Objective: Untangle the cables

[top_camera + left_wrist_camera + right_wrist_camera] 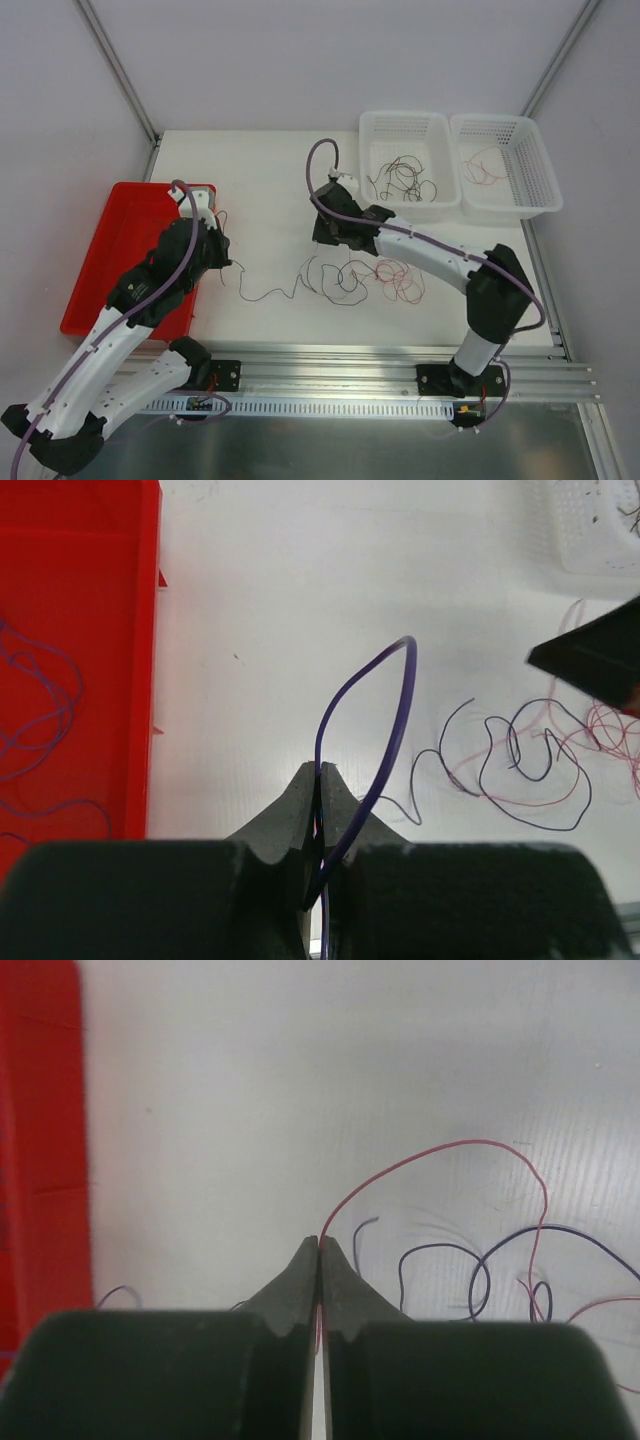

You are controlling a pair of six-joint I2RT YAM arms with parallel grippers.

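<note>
1. Grippers first, nearest me: the left gripper (322,772) is clamped tight on a thin purple wire (408,685), which arches up from its jaws in a tall loop, then trails across the white table (260,180).
2. Beside it on its left sits a shallow red plastic tray (95,260), with a few purple strands (70,705) lying inside.
3. The right gripper (320,1242) is pinched shut on a thin pink-red wire (470,1142) that curves up and over to the right toward the heap.
4. Between the two arms lies the loose bunch of cables (385,280): dark and pink-red loops crossing one another, the purple tail running out leftward.
5. Farthest off, a white mesh plastic basket (405,115) holding dark wires (405,180) stands beside a second white basket (495,118) holding pink-red ones.
6. Likely trouble: both held wires seem threaded through that same bunch, so a hard pull apart could cinch the loops tighter instead of freeing them.
7. Wire this fine might also slip from the closed fingers, or drag the whole bunch along.
</note>
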